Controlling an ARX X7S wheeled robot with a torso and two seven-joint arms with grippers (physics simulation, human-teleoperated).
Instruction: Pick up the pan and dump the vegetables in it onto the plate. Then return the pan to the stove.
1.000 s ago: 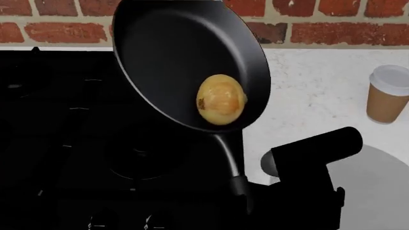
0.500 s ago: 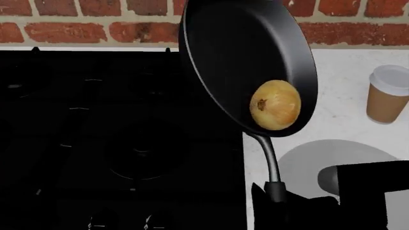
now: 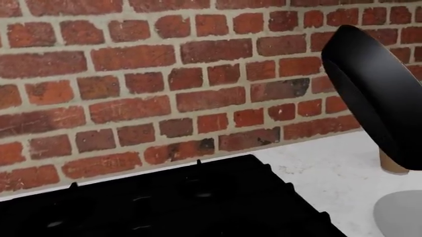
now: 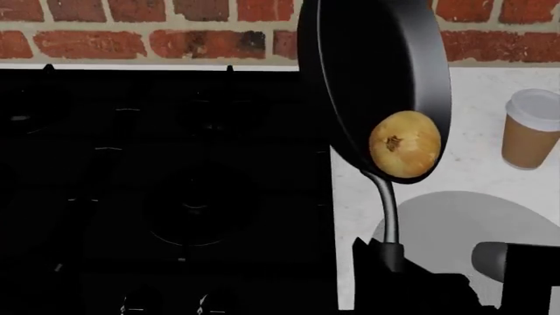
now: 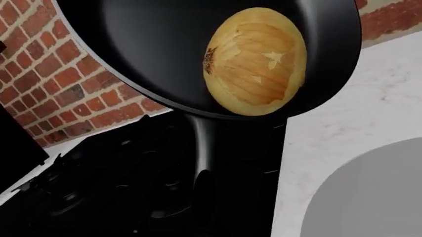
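Overhead, the pan (image 4: 376,79) tilts with the onion (image 4: 404,144) at its rim, unlabelled; right gripper's (image 4: 394,262) grip state can't be told

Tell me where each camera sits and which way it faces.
Head view: high, looking down at stove, counter, plate; right arm holds the pan handle.
Left wrist view: faces brick wall over the stove's back; no own body visible.
Right wrist view: beneath the tilted pan, looking along its handle at the onion.
All three show pan, stove and plate.
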